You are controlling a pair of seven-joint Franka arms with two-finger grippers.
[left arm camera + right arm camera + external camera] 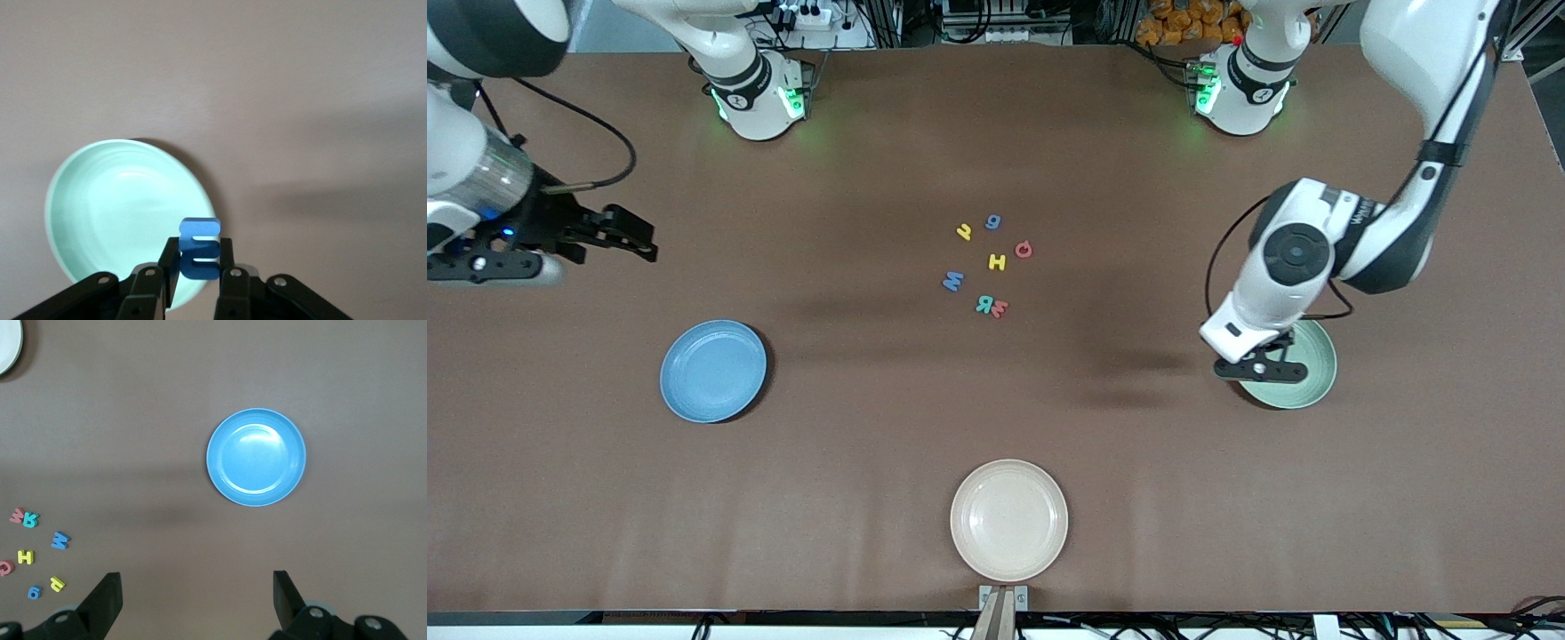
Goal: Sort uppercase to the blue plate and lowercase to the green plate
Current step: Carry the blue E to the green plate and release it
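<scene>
My left gripper [1258,366] [199,253] is shut on a small blue lowercase m [200,248], held over the rim of the pale green plate [1309,378] [113,207]. My right gripper [639,242] [195,583] waits open and empty above the table at the right arm's end, looking down on the blue plate [713,370] [256,457], which holds nothing. In mid-table lie a yellow h [963,232], blue g [992,222], red Q [1024,250], yellow H [997,261], blue M [953,282], teal R [984,305] and a red m [1000,309] touching the R.
A cream plate [1008,519] sits near the table's front edge, nearer the front camera than the letters. Both arm bases stand along the edge farthest from the front camera. Bare brown tabletop lies between the letters and each plate.
</scene>
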